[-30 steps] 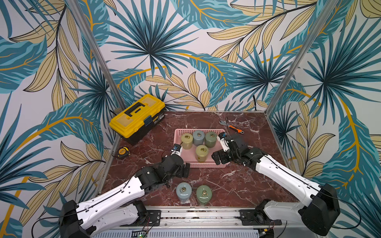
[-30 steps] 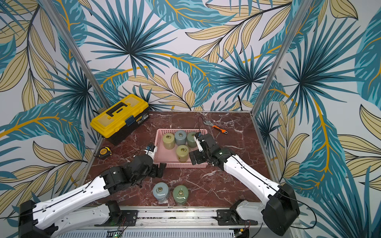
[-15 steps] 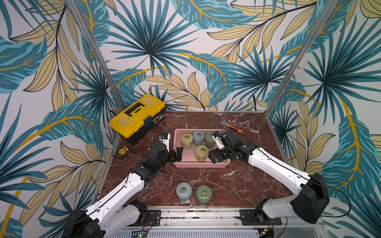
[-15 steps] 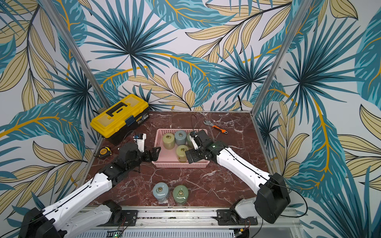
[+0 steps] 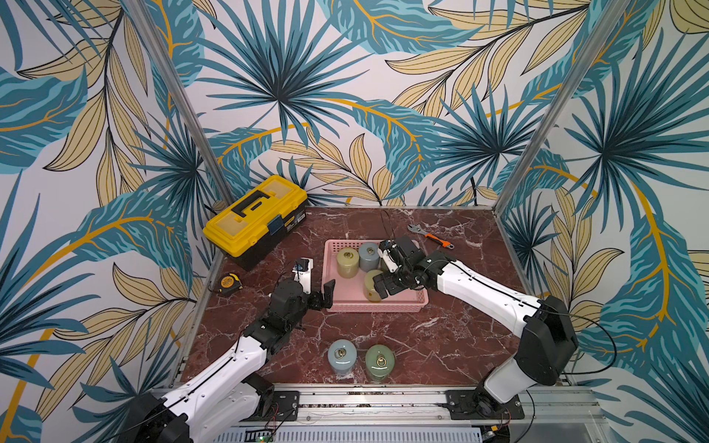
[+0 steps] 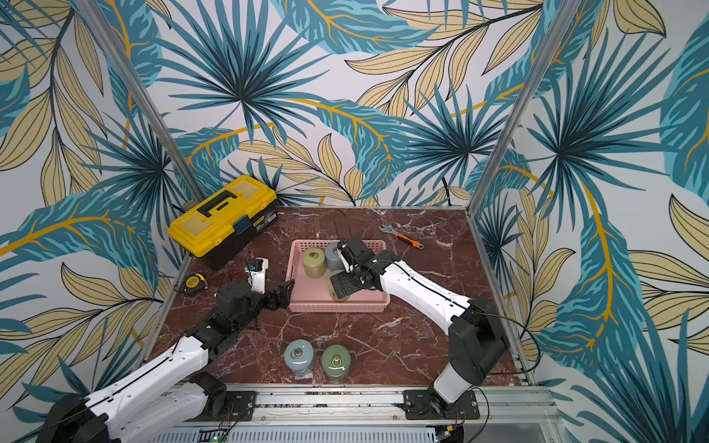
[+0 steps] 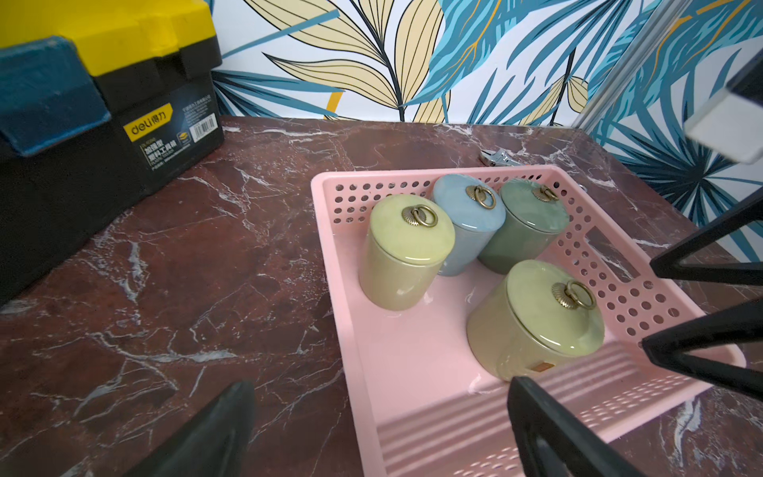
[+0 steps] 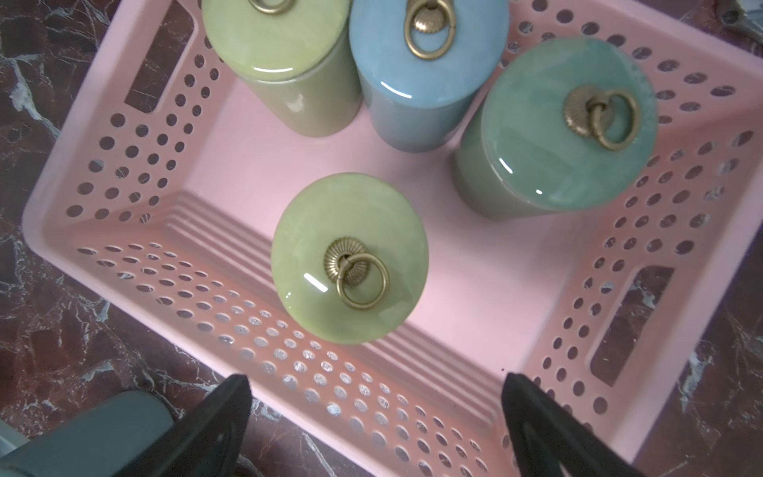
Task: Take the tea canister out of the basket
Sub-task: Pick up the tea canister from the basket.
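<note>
The pink basket (image 5: 378,307) (image 6: 337,307) holds several ring-lidded tea canisters. One yellow-green tea canister (image 5: 371,282) (image 8: 349,258) (image 7: 536,314) stands alone near the basket's front wall. Behind it stand another yellow-green one (image 5: 347,262), a blue one (image 5: 369,256) and a dark green one (image 8: 565,124). My right gripper (image 5: 385,273) (image 8: 375,379) hovers open over the front canister, holding nothing. My left gripper (image 5: 317,285) (image 7: 380,386) is open at the basket's left front corner, with one finger over the table and one over the basket's inside.
A blue canister (image 5: 342,356) and a green canister (image 5: 380,362) stand on the marble table near its front edge. A yellow toolbox (image 5: 255,216) sits at the back left, with a tape measure (image 5: 229,283) in front of it. A wrench (image 5: 431,236) lies back right.
My left gripper has moved from the table's front middle back to the basket's left side. My right gripper has moved left from the basket's right edge to over the front canister. Both stayed open.
</note>
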Controlling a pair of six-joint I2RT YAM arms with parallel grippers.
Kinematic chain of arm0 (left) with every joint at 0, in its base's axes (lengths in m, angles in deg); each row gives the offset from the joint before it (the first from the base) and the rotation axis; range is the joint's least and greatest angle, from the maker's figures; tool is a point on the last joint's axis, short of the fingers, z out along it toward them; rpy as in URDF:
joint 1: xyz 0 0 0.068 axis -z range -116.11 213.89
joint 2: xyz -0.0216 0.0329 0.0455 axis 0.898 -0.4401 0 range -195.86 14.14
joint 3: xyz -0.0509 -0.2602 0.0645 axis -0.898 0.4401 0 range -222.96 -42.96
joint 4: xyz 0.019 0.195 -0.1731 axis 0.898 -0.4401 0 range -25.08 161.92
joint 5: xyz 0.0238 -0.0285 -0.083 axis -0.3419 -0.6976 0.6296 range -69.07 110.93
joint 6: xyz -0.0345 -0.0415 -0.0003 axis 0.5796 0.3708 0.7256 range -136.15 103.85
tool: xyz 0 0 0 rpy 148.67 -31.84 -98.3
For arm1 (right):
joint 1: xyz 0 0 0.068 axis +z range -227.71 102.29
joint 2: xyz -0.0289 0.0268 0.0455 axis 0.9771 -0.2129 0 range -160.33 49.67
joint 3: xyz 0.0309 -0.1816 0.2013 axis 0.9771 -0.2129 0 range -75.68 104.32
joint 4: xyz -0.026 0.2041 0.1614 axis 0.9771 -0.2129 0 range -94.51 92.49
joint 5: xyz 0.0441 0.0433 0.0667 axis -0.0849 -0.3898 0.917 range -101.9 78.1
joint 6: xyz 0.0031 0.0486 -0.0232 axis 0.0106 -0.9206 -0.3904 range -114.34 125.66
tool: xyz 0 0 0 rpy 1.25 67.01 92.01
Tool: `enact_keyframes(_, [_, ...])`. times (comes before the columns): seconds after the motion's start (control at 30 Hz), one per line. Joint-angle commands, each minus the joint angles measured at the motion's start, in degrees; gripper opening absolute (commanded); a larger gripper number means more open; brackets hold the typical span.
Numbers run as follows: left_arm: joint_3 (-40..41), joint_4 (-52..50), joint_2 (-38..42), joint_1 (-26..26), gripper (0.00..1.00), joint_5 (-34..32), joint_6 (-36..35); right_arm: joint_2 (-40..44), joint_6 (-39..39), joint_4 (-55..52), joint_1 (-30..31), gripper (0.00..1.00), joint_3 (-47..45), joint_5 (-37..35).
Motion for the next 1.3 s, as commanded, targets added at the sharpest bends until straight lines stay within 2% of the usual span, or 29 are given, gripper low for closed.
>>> enact_keyframes(0.0, [1.9,4.2,1.3,-0.3,1.0,-1.4,-1.4,-2.5,-0.8,-0.5,0.6,0.99,2.0,-0.7])
enact_keyframes(0.53, [1.8,3.8,0.8,-0.4,1.0,-2.1,-1.9,-11.7,-0.6,0.0,1.1,0.99,8.5,-0.5])
enact_keyframes(1.27, [1.7,3.8,-0.2,-0.3,1.0,-2.2,-2.1,-18.1,-0.5,0.8,1.1,0.99,10.7,-1.4])
